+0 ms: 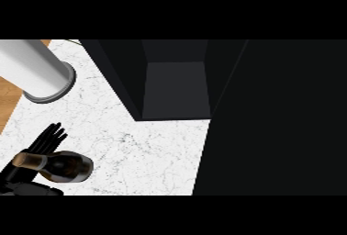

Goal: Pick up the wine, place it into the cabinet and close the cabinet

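**Marble counter, wine at the near-left corner: risks on the way to the cabinet**

Head view, the only one given. Shows a white marble counter with a black cabinet open at the top centre and its door swung out along the right side. Shows a grey cylinder near the counter's far-left edge.

Finds the wine at the lower left, well apart from the cabinet, neck towards the left hand. Finds that hand just beside the neck, fingers straight and spread, curled round nothing. Cannot tell whether palm or thumb touches the glass. Sees no right hand anywhere.

Judges the grasp not yet made. Risks from here:

- Closing on the narrow neck rather than the body: likely to let the bottle swing or slip in the lift.
- Nudging with straight fingers: could tip or roll the bottle towards the near edge.
- Carrying across to the opening: could clip the cabinet's front wall or the door.
- Shutting the door with the bottle not fully inside: would jam against it.
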{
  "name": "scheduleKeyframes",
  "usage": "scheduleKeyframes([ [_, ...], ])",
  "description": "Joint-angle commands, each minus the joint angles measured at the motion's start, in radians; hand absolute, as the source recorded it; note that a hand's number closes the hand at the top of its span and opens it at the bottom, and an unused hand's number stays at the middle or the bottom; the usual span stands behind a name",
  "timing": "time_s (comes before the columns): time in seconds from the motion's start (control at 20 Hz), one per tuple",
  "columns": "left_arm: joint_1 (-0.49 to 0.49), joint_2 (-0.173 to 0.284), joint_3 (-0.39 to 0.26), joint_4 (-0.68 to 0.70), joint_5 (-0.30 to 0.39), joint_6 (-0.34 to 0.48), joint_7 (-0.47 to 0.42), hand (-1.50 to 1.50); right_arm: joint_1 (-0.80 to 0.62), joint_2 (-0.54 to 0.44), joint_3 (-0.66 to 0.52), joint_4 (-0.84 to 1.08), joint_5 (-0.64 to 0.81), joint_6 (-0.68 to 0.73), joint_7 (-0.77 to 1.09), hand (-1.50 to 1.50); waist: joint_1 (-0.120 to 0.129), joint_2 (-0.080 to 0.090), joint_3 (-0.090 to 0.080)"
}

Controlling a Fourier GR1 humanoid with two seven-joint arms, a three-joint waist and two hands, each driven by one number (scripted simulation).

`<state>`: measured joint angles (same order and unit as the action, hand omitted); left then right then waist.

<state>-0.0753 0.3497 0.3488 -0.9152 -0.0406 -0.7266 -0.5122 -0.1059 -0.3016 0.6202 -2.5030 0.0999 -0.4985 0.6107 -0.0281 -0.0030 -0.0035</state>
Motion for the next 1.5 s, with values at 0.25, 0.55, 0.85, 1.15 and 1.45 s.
scheduleKeyframes([
  [0.25,-0.048,-0.005,-0.091,0.17,-0.031,-0.098,-0.181,-1.5,0.034,-0.057,-0.026,-0.159,0.044,-0.007,0.03,-1.5,-0.003,0.001,0.0],
  [0.55,-0.038,0.034,-0.127,0.193,-0.028,-0.109,-0.234,-1.5,0.012,-0.053,0.021,-0.146,0.096,-0.045,0.057,-1.5,0.004,-0.003,0.0],
  [0.85,-0.097,-0.024,-0.139,0.276,0.003,-0.048,-0.283,-1.5,-0.01,-0.076,0.013,-0.122,0.062,-0.042,0.051,-1.5,-0.001,0.0,-0.001],
  [1.15,-0.11,-0.011,-0.169,0.27,0.025,-0.064,-0.279,1.5,-0.032,-0.093,0.0,-0.119,0.059,-0.057,0.07,-1.5,0.01,0.0,0.0],
  [1.45,-0.105,0.027,-0.185,0.273,0.027,-0.037,-0.367,1.5,0.044,-0.135,0.011,-0.174,0.028,-0.068,0.028,-1.5,0.001,-0.002,0.001],
])
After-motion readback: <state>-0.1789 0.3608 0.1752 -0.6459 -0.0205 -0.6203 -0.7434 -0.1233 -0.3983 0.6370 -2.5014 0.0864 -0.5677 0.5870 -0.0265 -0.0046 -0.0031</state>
